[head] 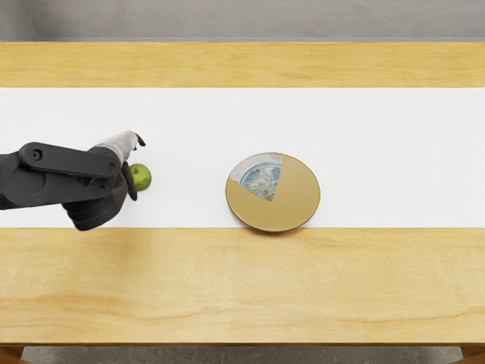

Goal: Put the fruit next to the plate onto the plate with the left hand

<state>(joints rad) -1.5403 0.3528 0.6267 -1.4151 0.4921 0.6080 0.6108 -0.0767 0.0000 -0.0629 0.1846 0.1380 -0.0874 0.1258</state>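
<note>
Nearest the camera, a bare wooden band of the counter (pixel 242 288) is noted; nothing stands on it. Beyond it a white strip (pixel 379 129) runs the counter's full width and carries all items.

Left hand (pixel 102 189): entered from the left edge, palm low over the white strip. Fingers (pixel 121 144) are held loosely apart, not closed on anything; one pale finger points up and right, and a dark one curves down against the left side of the green fruit (pixel 142 176). Contact cannot be confirmed (the overlap may be only line of sight). Right hand: not seen.

Green fruit: small, round, resting on the white strip at the fingertips, well apart from the plate (pixel 292 208), which lies to its right.

Step judged in hand: closing on the fruit. For a sound grasp, the fingers should be brought round both sides of the fruit before closure; a push from one side only would likely roll it away toward the plate. A light lift is advised before the carry to the right.

Plate: round, gold-toned, flat on the strip. No loose item is made out in it; a blue-grey mottled wedge at its upper left reads as surface pattern (not certain).
</note>
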